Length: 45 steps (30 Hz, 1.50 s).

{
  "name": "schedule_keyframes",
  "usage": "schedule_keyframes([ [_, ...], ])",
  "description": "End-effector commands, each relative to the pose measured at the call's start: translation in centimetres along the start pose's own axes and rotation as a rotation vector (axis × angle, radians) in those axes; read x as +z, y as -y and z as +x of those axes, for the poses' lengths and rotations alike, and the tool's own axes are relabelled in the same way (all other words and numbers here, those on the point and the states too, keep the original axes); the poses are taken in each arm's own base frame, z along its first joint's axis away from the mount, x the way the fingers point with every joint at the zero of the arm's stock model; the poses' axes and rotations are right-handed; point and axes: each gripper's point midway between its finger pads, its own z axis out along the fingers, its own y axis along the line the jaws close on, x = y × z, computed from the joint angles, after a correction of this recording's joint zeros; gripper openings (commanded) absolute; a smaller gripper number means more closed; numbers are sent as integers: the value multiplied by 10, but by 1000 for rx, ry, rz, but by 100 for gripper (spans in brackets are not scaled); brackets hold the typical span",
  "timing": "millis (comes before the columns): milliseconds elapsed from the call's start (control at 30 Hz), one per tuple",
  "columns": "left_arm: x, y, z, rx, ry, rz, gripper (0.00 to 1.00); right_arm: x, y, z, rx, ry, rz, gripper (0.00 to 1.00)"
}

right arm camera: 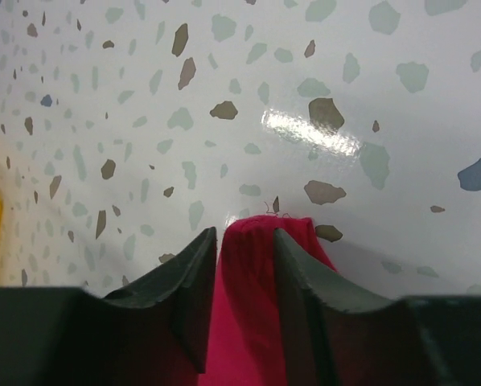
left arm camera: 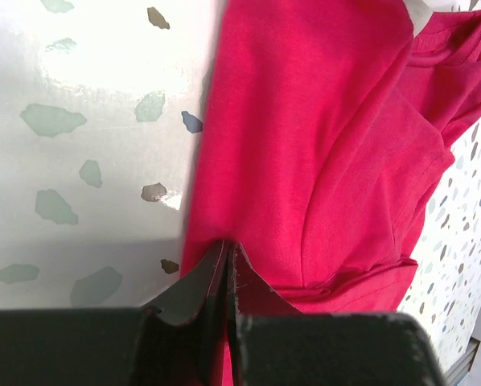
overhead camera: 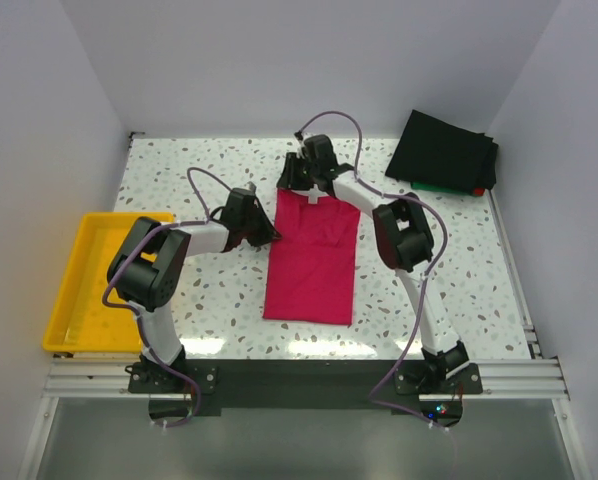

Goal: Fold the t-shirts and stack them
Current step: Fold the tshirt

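A crimson-pink t-shirt (overhead camera: 311,265) lies folded into a long strip in the middle of the table, its white neck tag at the far end. My left gripper (overhead camera: 272,237) sits at its left edge, shut on a thin fold of the cloth (left arm camera: 321,145); in the left wrist view the jaws (left arm camera: 227,244) meet with red fabric pinched between them. At the shirt's far end my right gripper (overhead camera: 297,185) has its fingers parted (right arm camera: 244,233). A bunched tip of the pink cloth (right arm camera: 256,305) stands loosely between them, with a gap on one side.
A pile of dark folded t-shirts (overhead camera: 447,152), with green and red edges showing beneath, lies at the back right corner. A yellow plastic tray (overhead camera: 64,290) rests at the table's left edge. White walls enclose the table on three sides.
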Motion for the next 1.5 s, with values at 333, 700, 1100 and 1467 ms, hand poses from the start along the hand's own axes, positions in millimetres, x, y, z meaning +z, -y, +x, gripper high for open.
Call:
schedule_keyframes([
  [333, -24, 42, -50, 17, 82, 92, 9, -124, -24, -104, -9, 214, 79, 54],
  [700, -77, 48, -31, 22, 82, 166, 18, -227, 11, 46, 199, -22, 193, 56],
  [1100, -143, 15, 82, 108, -87, 323, 38, -311, 21, 226, 356, -247, 125, 57],
  [1467, -155, -26, 135, 110, -181, 229, 45, -327, 24, 287, 423, -353, 127, 57],
])
